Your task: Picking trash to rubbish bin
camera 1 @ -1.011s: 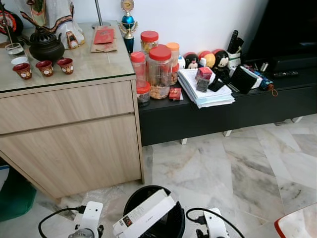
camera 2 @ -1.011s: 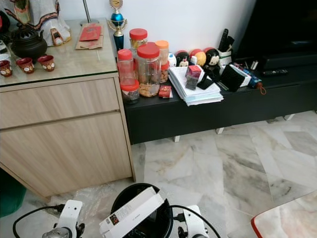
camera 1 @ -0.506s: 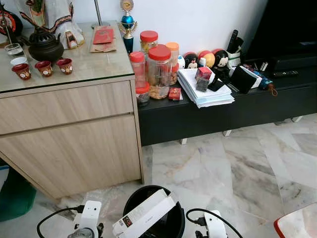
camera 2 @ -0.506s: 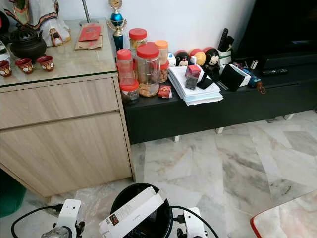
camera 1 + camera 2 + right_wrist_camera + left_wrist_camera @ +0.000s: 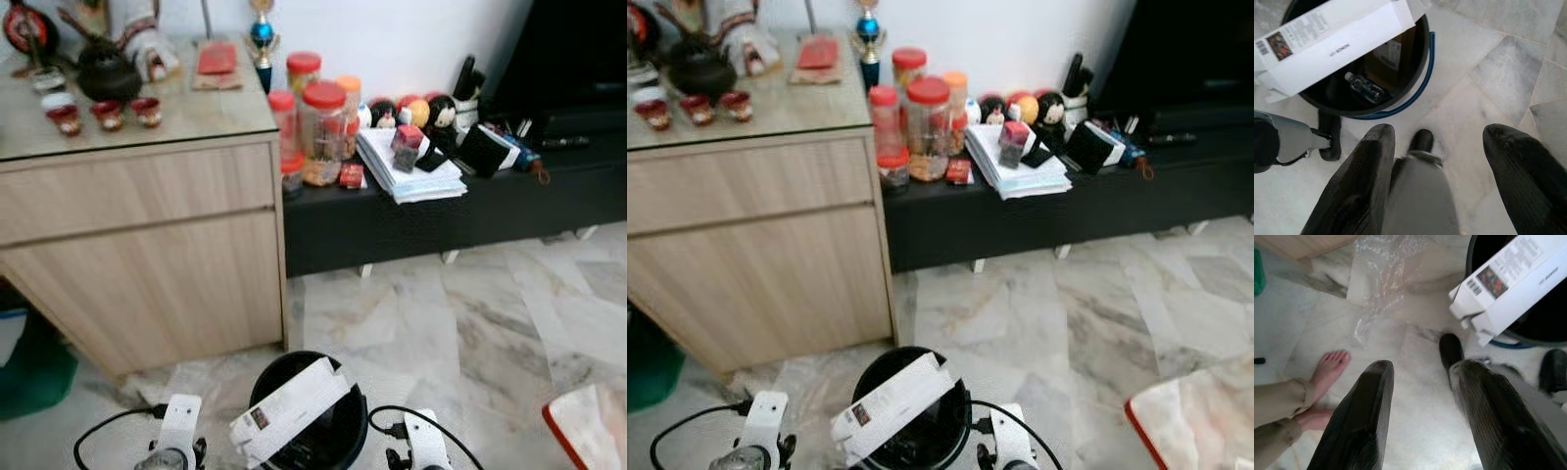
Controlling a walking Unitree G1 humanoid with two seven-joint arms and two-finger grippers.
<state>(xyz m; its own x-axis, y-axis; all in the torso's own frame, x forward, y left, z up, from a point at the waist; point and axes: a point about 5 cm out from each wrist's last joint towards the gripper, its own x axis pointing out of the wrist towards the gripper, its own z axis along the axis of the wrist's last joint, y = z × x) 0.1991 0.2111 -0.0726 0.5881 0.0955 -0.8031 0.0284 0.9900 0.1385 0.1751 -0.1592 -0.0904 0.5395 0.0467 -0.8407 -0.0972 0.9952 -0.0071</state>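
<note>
**A:** What could go wrong for the robot from here?

**B:** The white cardboard box point(image 5: 291, 409) lies slanted across the rim of the black rubbish bin point(image 5: 345, 443), with one end poking out over the edge rather than dropped inside. A nudge from either arm, or from the robot's own feet beside the bin, could probably tip it back onto the marble floor point(image 5: 460, 323). A person's bare foot point(image 5: 1328, 371) also stands close to the left gripper point(image 5: 1420, 382), so a careless swing is a risk.

**B:** Both hang low on either side of the bin. The left gripper's jaws are spread with nothing between them, and the right gripper point(image 5: 1442, 147) is spread wide and empty too.

**A:** Materials?

**B:** The box is stiff, flat-sided printed card; the bin is round, smooth plastic with a blue band at its lip, holding a small clear bottle point(image 5: 1365, 88). A crinkled clear plastic sheet point(image 5: 1383, 271) lies loose on the glossy veined floor, likely slippery and limp to pinch.
</note>
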